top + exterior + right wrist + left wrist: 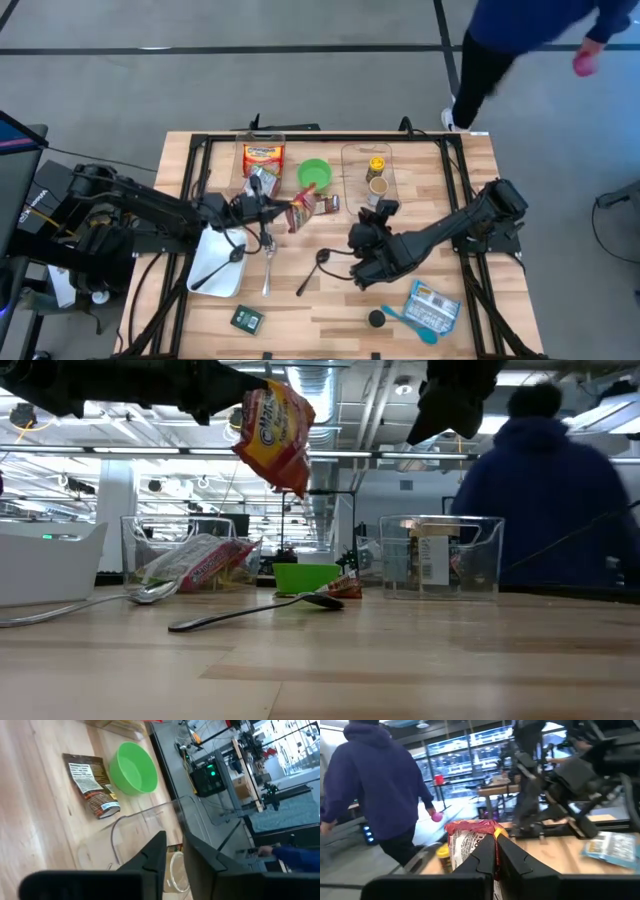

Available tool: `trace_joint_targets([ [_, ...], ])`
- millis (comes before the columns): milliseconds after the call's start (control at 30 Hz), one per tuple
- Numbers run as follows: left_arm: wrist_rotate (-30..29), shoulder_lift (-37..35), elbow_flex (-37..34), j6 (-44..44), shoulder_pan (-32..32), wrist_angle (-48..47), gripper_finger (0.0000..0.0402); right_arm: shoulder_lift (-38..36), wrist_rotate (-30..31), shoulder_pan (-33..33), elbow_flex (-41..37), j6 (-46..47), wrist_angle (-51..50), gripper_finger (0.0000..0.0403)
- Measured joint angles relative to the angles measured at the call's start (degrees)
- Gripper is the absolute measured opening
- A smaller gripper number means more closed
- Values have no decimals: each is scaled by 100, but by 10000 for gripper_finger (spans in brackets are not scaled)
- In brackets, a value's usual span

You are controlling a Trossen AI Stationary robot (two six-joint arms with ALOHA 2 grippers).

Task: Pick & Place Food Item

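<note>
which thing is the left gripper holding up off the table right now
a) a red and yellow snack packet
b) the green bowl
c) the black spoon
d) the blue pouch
a: the left gripper is shut on the snack packet, which hangs well above the table in the low view.

A round green plastic bowl [314,173] is sitting near the middle of the pale wooden slatted table [330,310], just beside a small brown printed packet [328,205]. A black long-handled spoon [311,270] is lying apart from a silver metal spoon [267,262]. A white rectangular tray [215,262] is resting toward the left. A clear plastic bin [368,172] is holding a yellow-capped jar [376,164]. A person in a dark blue hooded top [370,780] is walking past (beyond the table).
</note>
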Motion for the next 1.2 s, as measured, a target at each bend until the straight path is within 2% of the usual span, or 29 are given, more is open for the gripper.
trace_joint_targets([
  [300,7,-1109,0,3,768,-1296,1,0,-1,-170,-2,2,17,4],
  [600,32,-1642,0,730,1587,-2113,1,0,-10,-279,-1,0,126,3],
  [833,968,-1633,2,838,2311,-2571,1,0,-17,-277,0,0,129,2],
  [1200,1842,-1666,4,549,3288,-3170,1,0,-20,-277,0,2,150,1],
])
